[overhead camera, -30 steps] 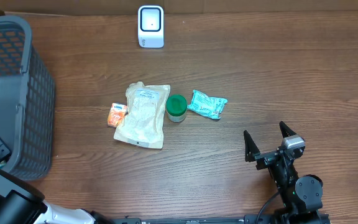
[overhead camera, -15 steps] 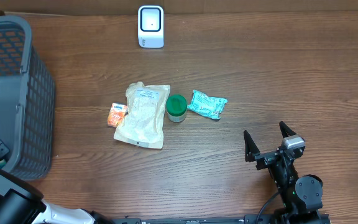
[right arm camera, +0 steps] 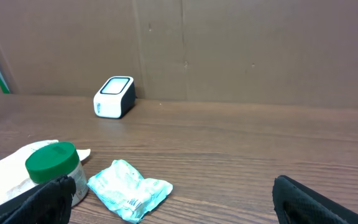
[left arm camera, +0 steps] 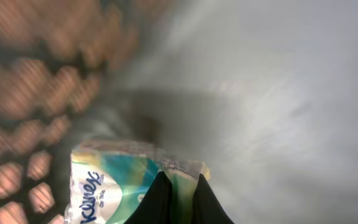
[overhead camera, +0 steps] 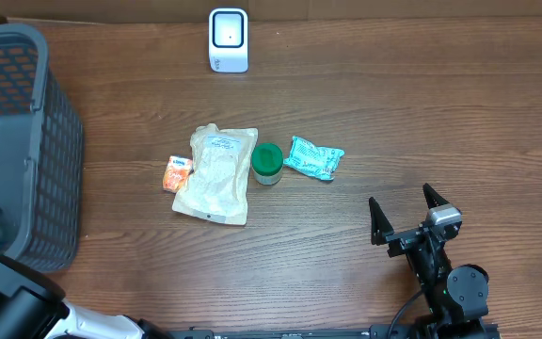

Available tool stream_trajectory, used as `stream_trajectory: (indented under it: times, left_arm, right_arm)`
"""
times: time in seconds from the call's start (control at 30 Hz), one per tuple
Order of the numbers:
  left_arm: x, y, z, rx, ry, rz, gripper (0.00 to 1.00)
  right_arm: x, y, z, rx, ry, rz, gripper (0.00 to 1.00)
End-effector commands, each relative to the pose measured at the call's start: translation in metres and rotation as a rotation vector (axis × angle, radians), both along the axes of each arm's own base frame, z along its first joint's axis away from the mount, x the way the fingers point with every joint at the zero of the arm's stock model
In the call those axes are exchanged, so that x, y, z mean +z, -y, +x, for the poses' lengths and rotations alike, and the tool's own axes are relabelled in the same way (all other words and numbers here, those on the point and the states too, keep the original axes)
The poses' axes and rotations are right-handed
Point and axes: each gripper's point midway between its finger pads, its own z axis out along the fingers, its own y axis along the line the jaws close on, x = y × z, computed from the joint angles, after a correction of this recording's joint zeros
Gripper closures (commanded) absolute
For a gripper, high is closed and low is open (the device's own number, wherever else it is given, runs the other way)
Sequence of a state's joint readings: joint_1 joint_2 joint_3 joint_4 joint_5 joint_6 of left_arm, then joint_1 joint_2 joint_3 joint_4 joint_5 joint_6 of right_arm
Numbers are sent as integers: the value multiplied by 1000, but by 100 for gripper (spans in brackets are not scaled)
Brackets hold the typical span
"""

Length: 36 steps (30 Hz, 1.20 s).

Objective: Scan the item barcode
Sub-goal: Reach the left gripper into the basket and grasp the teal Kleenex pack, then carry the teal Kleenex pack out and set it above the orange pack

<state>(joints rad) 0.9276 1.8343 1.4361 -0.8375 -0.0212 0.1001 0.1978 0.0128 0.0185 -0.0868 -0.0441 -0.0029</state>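
L pincer (left arm camera: 180, 183): jaws together, clamped on edge of tissue pack (left arm camera: 104, 190), low inside basket (overhead camera: 36, 47) at left end of table (overhead camera: 393, 94).
Step (est.): grasp made, lift-out not yet done.
Next: rise straight up to clear the basket wall, then carry to scanner (overhead camera: 228, 40), barcode side toward it.
R pincer (overhead camera: 401, 200): jaws apart, empty, well apart from route.
Room: bare table betw. basket and scanner; pouch (overhead camera: 215, 174) and jar (overhead camera: 267, 162) sit nearer centre.

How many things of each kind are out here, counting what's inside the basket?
Soft packets: 4 (orange sachet, pale pouch, teal packet, Kleenex pack)
Green-lidded jar: 1
White scanner: 1
Grey basket: 1
Total: 7
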Motion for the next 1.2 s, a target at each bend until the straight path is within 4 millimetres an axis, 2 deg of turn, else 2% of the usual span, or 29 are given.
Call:
stream_trajectory:
  times: [0.0, 0.1, 0.17, 0.3, 0.37, 0.43, 0.5, 0.57, 0.77, 0.97, 1.17]
  left_arm:
    - [104, 2, 48, 4, 250, 111, 96]
    - [172, 28, 72, -31, 403, 135, 96]
    - [216, 61, 85, -84, 513, 131, 96]
    - [266, 128, 99, -237, 634, 134, 96]
    - [280, 166, 102, -324, 661, 126, 96]
    - [286, 208, 105, -423, 667, 98, 96]
    - [281, 246, 108, -530, 634, 69, 96]
    - [264, 285, 108, -634, 557, 32, 96]
    - [200, 352, 108, -809, 311, 25, 96]
    - [131, 378, 118, -914, 147, 80, 96]
    - [63, 380, 145, -937, 101, 79, 95]
  right_arm:
    - [-1, 1, 0, -5, 5, 2, 0]
    - [-1, 1, 0, -5, 5, 2, 0]
    - [-1, 1, 0, -5, 5, 2, 0]
    - [-1, 1, 0, -5, 5, 2, 0]
    - [-1, 1, 0, -5, 5, 2, 0]
    - [-1, 1, 0, -5, 5, 2, 0]
    - [-1, 1, 0, -5, 5, 2, 0]
    - [-1, 1, 0, -5, 5, 2, 0]
    - [-1, 1, 0, -5, 5, 2, 0]
    - [-1, 1, 0, -5, 5, 2, 0]
    - [-1, 1, 0, -5, 5, 2, 0]
